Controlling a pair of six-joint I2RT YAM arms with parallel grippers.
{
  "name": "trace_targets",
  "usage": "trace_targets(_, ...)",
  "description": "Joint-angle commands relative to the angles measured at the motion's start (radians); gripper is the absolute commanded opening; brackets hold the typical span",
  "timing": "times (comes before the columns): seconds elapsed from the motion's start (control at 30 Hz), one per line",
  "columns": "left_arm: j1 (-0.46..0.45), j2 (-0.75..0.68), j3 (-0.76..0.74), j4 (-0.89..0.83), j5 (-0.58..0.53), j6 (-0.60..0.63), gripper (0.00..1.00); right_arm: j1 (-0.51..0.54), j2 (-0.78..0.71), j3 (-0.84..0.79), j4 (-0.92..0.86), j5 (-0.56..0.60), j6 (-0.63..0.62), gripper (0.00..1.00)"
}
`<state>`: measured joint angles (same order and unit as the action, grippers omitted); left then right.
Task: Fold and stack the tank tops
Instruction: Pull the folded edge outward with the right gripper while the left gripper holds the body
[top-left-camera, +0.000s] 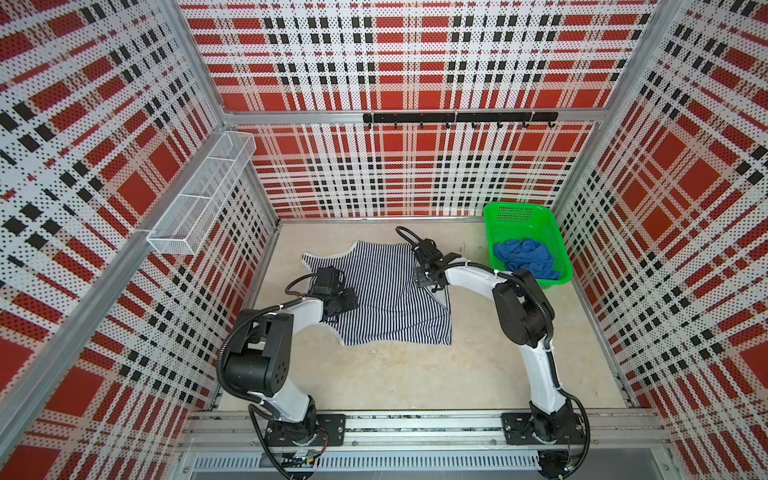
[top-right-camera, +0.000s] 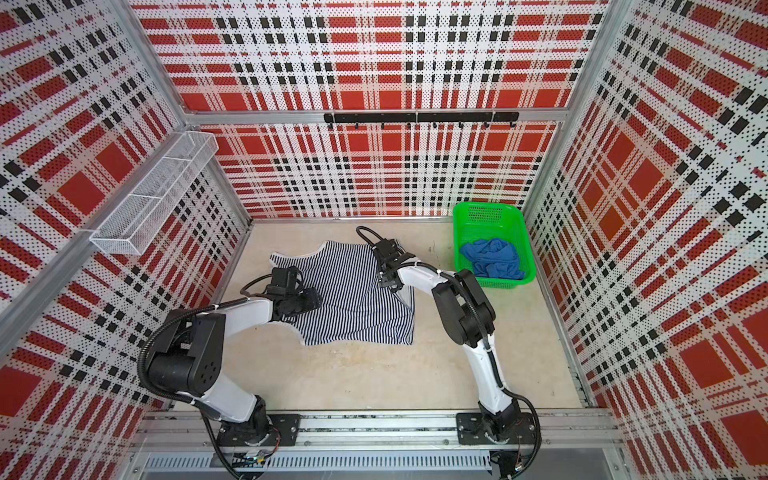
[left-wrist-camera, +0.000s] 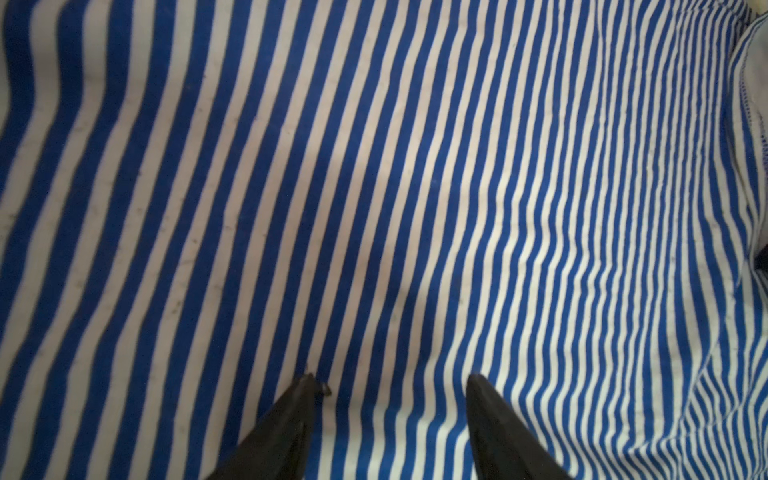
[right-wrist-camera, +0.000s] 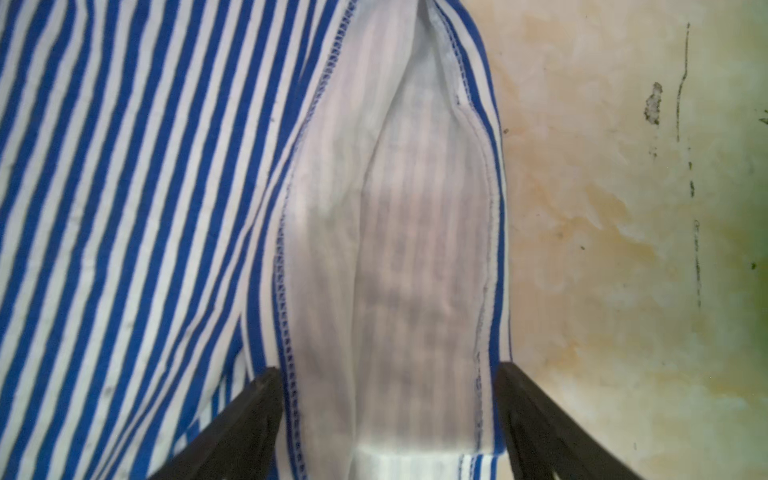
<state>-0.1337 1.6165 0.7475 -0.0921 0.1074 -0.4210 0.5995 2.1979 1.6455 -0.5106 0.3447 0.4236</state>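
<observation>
Beige table. Striped tank top lies spread flat mid-table, its right hem edge flipped over. Green basket at back right, with the blue tank top crumpled inside. Left gripper spread over the stripes, holding nothing. Right gripper spread wide astride the flipped hem, probably not pinching it.

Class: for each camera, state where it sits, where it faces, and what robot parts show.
Both top views: overhead front, looking down; left arm, right arm, striped tank top, blue tank top in green basket.
Left wrist: down onto stripes; open left gripper.
Right wrist: down onto hem and table; open right gripper.
All share that top.
</observation>
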Motion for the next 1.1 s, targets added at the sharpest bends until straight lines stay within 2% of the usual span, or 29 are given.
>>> trace_targets(0.0,0.02,-0.001,-0.036,-0.065,-0.012,0.003,0.62,-0.044,-0.001,-0.021,0.005,0.042,0.024,0.83)
trace_targets(0.2,0.017,-0.021,-0.028,-0.084,-0.006,0.003,0.61,-0.106,-0.111,-0.148,0.042,0.014,0.041,0.82)
trace_targets(0.3,-0.016,-0.048,0.004,-0.118,-0.025,-0.006,0.62,-0.1,-0.174,-0.2,0.081,-0.072,0.031,0.81)
trace_targets(0.43,-0.087,-0.047,0.119,-0.129,-0.039,-0.028,0.62,-0.098,-0.257,-0.283,0.123,-0.163,0.06,0.77)
trace_targets(0.5,-0.137,-0.003,0.193,-0.121,-0.038,-0.032,0.62,-0.087,-0.293,-0.322,0.151,-0.199,0.073,0.72)
trace_targets(0.6,-0.183,0.092,0.286,-0.101,-0.046,-0.03,0.6,-0.036,-0.308,-0.357,0.204,-0.241,0.085,0.59)
trace_targets(0.77,-0.182,0.203,0.334,-0.033,-0.028,-0.041,0.59,0.006,-0.212,-0.308,0.225,-0.276,0.098,0.41)
trace_targets(0.9,-0.163,0.234,0.302,0.002,-0.016,-0.051,0.58,0.005,-0.15,-0.286,0.206,-0.233,0.106,0.31)
trace_targets(1.07,-0.143,0.209,0.191,0.037,-0.009,-0.062,0.58,-0.013,-0.165,-0.363,0.16,-0.165,0.122,0.29)
